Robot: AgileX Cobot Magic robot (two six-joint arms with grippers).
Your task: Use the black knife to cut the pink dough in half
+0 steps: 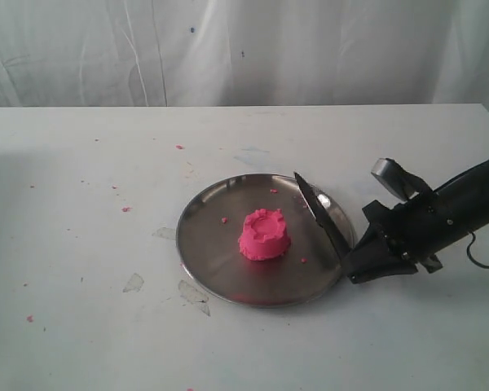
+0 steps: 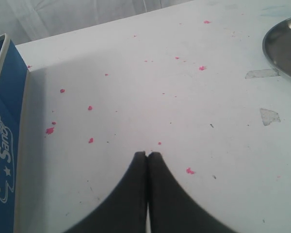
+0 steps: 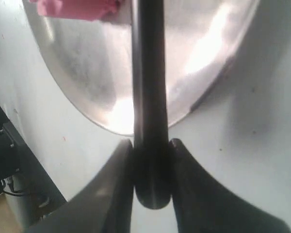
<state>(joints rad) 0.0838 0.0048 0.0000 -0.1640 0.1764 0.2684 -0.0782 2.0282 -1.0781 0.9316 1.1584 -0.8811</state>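
Observation:
The pink dough [image 1: 264, 235], a small cup-like mound with a ragged rim, sits whole near the middle of the round steel plate [image 1: 208, 244]. My right gripper [image 1: 348, 262] is shut on the black knife [image 1: 318, 212] at the plate's right rim; the blade slants up and left over the plate, its tip apart from the dough. In the right wrist view the knife handle [image 3: 149, 102] is clamped in my right gripper [image 3: 151, 144], and an edge of the dough [image 3: 75, 7] shows beyond. My left gripper [image 2: 148, 154] is shut and empty above bare table, out of the exterior view.
Tiny pink crumbs [image 1: 126, 208] are scattered over the white table and a few lie on the plate. A blue box [image 2: 2, 136] stands close beside the left gripper. The plate's rim [image 2: 281, 46] shows far off in the left wrist view. Scuffed patches [image 1: 194, 293] mark the table.

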